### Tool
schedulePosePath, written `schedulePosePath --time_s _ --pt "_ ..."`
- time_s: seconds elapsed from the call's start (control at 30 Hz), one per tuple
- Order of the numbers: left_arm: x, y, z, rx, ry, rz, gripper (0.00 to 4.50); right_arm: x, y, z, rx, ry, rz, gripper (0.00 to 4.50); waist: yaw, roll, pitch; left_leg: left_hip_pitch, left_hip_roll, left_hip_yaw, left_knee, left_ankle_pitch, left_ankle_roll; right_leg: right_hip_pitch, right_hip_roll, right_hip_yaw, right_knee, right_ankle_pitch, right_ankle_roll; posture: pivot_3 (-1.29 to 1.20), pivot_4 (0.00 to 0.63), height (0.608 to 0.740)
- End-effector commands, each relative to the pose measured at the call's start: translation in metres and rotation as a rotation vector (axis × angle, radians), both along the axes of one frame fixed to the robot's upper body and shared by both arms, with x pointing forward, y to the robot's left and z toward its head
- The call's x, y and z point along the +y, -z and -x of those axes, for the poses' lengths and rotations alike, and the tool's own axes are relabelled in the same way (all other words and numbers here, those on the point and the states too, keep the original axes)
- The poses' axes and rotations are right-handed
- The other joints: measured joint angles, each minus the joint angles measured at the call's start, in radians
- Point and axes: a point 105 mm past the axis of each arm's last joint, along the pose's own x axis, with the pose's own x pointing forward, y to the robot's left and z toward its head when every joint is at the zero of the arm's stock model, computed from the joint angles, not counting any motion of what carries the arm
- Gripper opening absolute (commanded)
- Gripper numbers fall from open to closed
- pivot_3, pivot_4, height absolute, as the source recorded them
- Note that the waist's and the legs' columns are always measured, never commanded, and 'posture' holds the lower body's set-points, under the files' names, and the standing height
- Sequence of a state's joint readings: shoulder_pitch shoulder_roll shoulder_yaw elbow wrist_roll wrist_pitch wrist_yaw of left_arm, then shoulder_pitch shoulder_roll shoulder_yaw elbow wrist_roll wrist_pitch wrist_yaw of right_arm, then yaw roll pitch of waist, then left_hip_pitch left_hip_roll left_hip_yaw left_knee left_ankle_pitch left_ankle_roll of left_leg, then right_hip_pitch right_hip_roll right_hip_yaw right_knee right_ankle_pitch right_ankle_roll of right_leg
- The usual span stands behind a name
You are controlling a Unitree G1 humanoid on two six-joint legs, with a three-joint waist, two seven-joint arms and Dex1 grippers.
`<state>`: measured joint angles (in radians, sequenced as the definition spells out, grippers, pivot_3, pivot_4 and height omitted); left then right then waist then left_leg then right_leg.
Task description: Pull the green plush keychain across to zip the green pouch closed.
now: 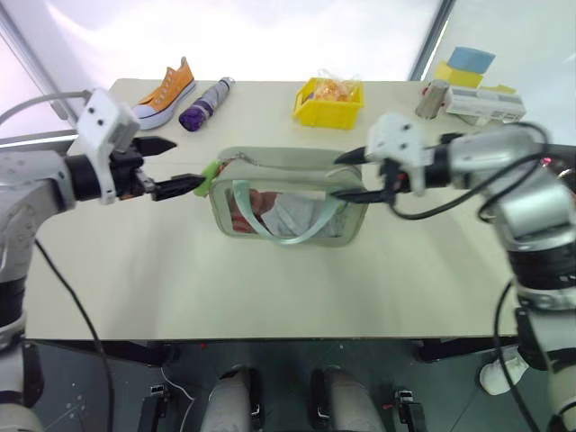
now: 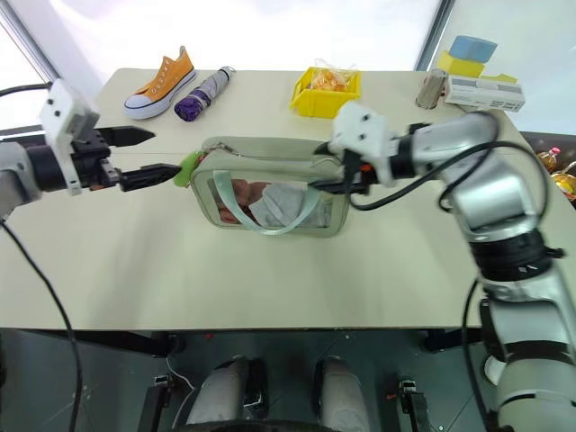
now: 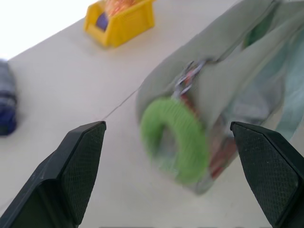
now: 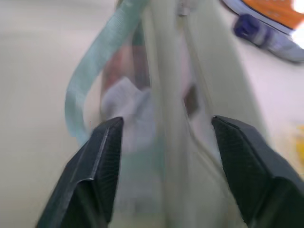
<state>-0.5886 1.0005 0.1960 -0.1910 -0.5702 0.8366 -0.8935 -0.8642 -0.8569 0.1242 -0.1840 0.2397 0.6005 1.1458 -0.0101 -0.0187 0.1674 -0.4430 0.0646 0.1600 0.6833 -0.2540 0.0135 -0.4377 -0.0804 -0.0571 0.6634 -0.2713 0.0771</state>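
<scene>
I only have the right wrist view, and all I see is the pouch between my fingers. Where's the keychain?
Observer: The keychain hangs at the pouch's far end, on the robot's left.
Operator: Has the left end effector got it?
Observer: No. The left end effector is open. The left wrist view shows the keychain between its fingers, unclamped.
Operator: Anything close by on that side?
Observer: The table next to the keychain is bare. A yellow bin stands beyond the pouch, well apart from it.
</scene>
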Motion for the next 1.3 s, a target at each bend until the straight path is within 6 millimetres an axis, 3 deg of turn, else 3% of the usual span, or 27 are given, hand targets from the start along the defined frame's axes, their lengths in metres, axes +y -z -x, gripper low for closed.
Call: schedulePosePath --time_s 0.03,0.2,0.3,0.43,0.6,0.7,0.9,1.0,1.1,1.3 --pt "-0.002 -0.004 0.008 -0.029 0.032 -0.028 4.5 0.002 0.002 0.013 0.008 -0.016 -0.014 2.98 -0.002 -0.001 -0.001 0.002 0.0 0.0 0.0 0.0 0.0 0.002 0.0 0.0 0.0 0.0 0.0 0.0 0.15 0.74" --pt "0.001 0.007 0.006 -0.003 0.018 -0.039 4.5 -0.003 0.033 0.008 0.061 0.025 -0.009 2.98 -0.004 -0.001 -0.001 0.002 0.0 0.0 -0.001 0.0 0.0 0.002 0.0 0.0 0.0 0.0 0.0 0.0 0.15 0.74" --pt "0.0 0.013 0.007 0.007 0.02 -0.043 4.5 -0.005 0.039 0.007 0.072 0.026 -0.012 2.1 -0.004 -0.001 -0.001 0.002 0.0 0.0 0.0 0.0 0.0 0.002 0.0 0.0 0.0 0.0 0.0 0.0 0.15 0.74" --pt "-0.002 0.019 0.004 0.009 0.016 -0.031 4.5 0.0 0.037 0.004 0.053 0.017 -0.025 0.06 -0.003 -0.001 -0.001 0.002 0.0 0.0 0.0 0.0 0.0 0.002 0.001 0.0 0.0 0.0 0.0 0.0 0.15 0.74" --pt "-0.007 0.026 0.0 0.011 0.021 -0.011 4.5 0.006 0.035 0.002 0.037 0.01 -0.041 0.02 -0.006 -0.001 -0.001 0.002 0.0 0.0 0.0 0.0 0.0 0.002 0.001 0.0 0.0 0.0 0.0 0.0 0.15 0.74" --pt "-0.01 0.028 -0.001 0.013 0.031 0.012 3.21 0.007 0.034 0.001 0.036 0.007 -0.04 0.0 -0.005 -0.001 -0.001 0.002 0.0 0.0 0.0 0.0 0.0 0.002 0.001 0.0 0.0 0.0 0.0 0.0 0.15 0.74" --pt "-0.012 0.023 -0.003 -0.014 0.05 -0.015 0.04 0.01 0.03 -0.003 0.023 0.011 -0.055 0.0 -0.005 -0.001 -0.001 0.002 0.0 0.0 0.0 0.0 0.0 0.002 0.001 0.0 0.0 0.0 0.0 0.0 0.15 0.74" --pt "-0.016 0.0 -0.006 -0.061 0.068 -0.014 0.04 0.009 0.031 -0.006 0.01 0.019 -0.048 0.0 -0.003 -0.001 -0.001 0.002 0.0 0.0 0.0 0.0 0.0 0.002 0.001 0.0 0.0 0.0 0.0 0.0 0.15 0.74" --pt "-0.034 -0.023 -0.008 -0.127 0.128 0.008 0.04 0.009 0.033 -0.012 0.003 0.028 -0.052 0.0 -0.001 -0.001 -0.001 0.001 -0.001 0.0 0.0 0.0 0.0 0.002 0.001 0.0 -0.001 0.0 0.0 0.0 0.15 0.74" --pt "-0.081 -0.013 -0.012 -0.162 0.278 -0.035 0.04 0.015 0.037 -0.015 -0.001 0.027 -0.064 0.0 -0.003 0.0 -0.001 0.003 -0.002 0.0 0.0 0.0 0.0 0.004 0.001 0.0 0.0 0.0 0.0 0.0 0.15 0.74"
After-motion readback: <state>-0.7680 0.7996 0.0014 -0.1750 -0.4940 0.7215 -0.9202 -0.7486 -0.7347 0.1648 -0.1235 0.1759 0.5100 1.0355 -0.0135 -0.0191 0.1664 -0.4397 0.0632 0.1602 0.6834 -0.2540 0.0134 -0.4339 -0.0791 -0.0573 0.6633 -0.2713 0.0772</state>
